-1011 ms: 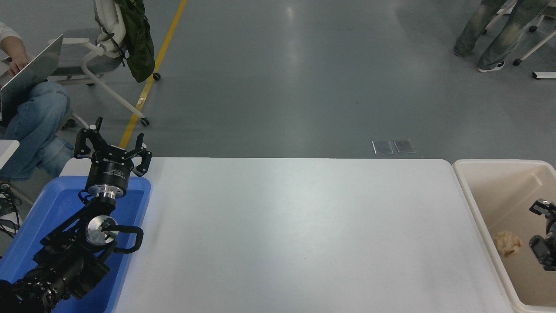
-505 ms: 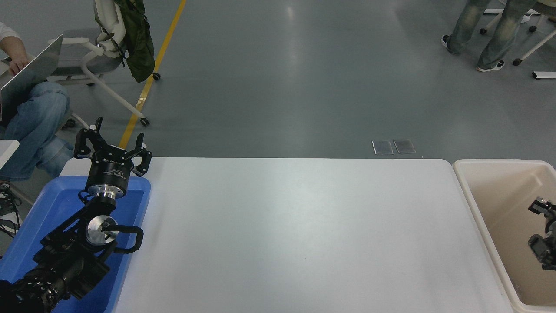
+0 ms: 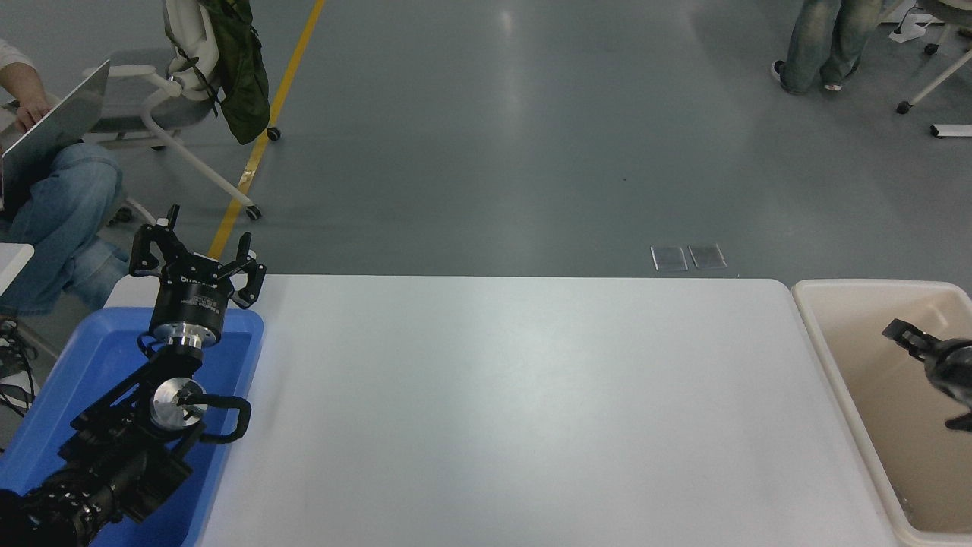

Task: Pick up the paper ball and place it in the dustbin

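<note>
The cream-beige dustbin stands off the table's right end, partly cut by the picture's edge. My right gripper hangs over its inside, coming in from the right edge, open with nothing between its fingers. The paper ball is out of view; only bare bin walls and floor show. My left gripper is parked at the lower left over the far end of the blue tray, open and holding nothing.
The white table spans the middle. A person with a laptop sits at the far left beside an office chair with a green bag. Another person's legs stand at the top right.
The paper ball lay in the dustbin a second ago and no longer shows. My right gripper has risen and swung further into view over the bin. The standing person stepped away.
</note>
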Motion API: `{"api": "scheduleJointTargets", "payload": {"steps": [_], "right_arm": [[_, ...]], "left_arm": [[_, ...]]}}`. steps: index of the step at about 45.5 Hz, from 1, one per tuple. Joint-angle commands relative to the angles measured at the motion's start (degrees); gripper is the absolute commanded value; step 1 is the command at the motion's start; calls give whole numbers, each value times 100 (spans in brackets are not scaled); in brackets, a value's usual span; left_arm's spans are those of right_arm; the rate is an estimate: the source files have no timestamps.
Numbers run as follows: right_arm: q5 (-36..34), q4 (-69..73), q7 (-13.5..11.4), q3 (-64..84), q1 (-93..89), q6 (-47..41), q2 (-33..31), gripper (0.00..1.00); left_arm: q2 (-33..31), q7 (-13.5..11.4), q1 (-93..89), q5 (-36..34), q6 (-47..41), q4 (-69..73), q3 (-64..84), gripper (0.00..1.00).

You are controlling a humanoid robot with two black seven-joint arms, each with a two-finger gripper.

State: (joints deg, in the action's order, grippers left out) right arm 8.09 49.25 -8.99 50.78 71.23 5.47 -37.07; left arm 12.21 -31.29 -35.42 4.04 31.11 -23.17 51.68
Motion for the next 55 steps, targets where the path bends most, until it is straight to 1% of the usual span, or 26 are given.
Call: {"api": "scheduleJointTargets", "payload": {"steps": [1,5,9,12,18,19,23,37,43,55], "right_arm": [[-61,1227,2,1196,1507,-643,384,100],[-61,1429,2,1329,1858,-1187,639,100],[-61,1745,2,1355,2455,-1995,798,100],[-61,1913,2,1346,2938,-2803,885,100],[-70,1957,2,1276,3739,-4851,1175,100],[-70,1957,2,1267,3853,-5047,1254,100],[-70,1966,-7,1319,4484,-5047,1579,100],[-105,2265,2,1364,5937,-5047,2107,100],[-193,2265,2,1373,6095,-5047,2204,100],[-219,2273,2,1548,6113,-5047,2169,100]], "left_arm": [[1,0,0,0,0,-3,0,99],[1,0,0,0,0,6,0,99],[1,0,0,0,0,6,0,99],[1,0,0,0,0,6,-9,99],[1,0,0,0,0,6,-9,99],[1,0,0,0,0,-3,0,99],[1,0,0,0,0,6,-9,99],[1,0,0,0,0,6,-9,99],[1,0,0,0,0,6,-9,99],[-8,0,0,-9,-9,6,-9,99]]}}
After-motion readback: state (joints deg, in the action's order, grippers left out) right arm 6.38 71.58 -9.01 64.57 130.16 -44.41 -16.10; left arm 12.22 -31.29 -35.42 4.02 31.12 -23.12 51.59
